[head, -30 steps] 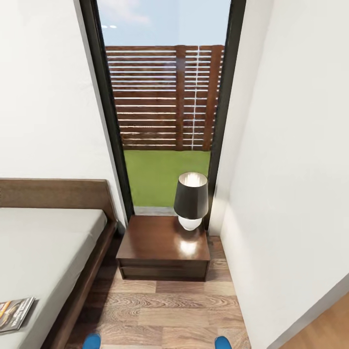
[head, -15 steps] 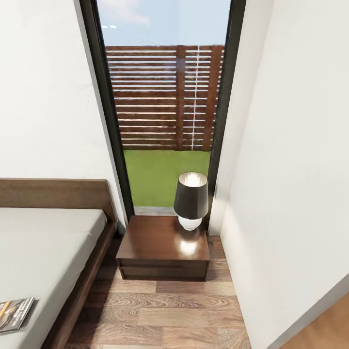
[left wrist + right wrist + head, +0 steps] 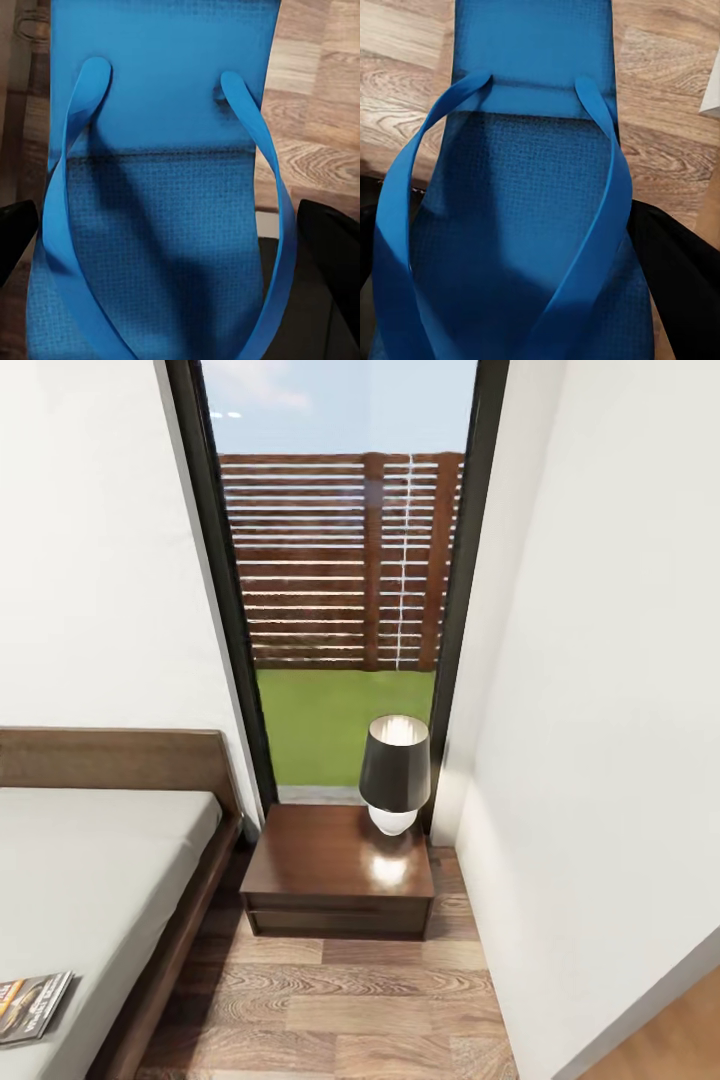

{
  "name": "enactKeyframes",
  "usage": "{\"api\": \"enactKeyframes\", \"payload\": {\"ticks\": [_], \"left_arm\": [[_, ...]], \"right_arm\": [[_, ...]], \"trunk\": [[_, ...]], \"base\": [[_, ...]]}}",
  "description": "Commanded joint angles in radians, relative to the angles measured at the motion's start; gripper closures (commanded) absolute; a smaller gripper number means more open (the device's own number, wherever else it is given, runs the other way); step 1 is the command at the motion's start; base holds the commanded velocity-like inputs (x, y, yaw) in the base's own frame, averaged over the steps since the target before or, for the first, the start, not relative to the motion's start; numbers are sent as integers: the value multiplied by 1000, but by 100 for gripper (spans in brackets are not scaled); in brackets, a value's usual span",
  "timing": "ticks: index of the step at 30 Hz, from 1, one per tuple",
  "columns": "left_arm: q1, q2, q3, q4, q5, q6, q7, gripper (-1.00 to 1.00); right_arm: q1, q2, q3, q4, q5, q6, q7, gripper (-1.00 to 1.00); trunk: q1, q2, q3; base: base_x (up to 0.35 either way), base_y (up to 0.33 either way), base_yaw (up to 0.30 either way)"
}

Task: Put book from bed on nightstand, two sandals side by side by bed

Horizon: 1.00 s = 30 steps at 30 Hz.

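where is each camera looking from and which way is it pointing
Head view: from the robot's head, looking forward and down at the nightstand with a lamp before a tall window, the bed and book at left.
Left wrist view: on the left arm, looking along the gripper at a blue sandal over wood floor; dark fingers at the edges.
Right wrist view: on the right arm, looking at another blue sandal; a dark finger shows.
Shared: all three views show the plank floor.
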Motion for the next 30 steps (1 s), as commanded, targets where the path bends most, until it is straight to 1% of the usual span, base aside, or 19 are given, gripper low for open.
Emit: {"api": "enactKeyframes", "payload": {"ticks": [1, 21, 30], "left_arm": [[-1, 0, -5, 1, 8, -3, 1, 100], [1, -2, -9, 1, 5, -2, 1, 100], [1, -11, -10, 1, 5, -2, 1, 100]], "right_arm": [[-1, -1, 3, 0, -4, -3, 3, 100], [-1, -1, 0, 2, -2, -7, 5, 100], [-1, -1, 0, 2, -2, -7, 5, 100]], "trunk": [[0, -1, -2], [0, -1, -25], [0, -1, -36]], "base": [[0, 0, 100], [0, 0, 172], [0, 0, 183]]}}
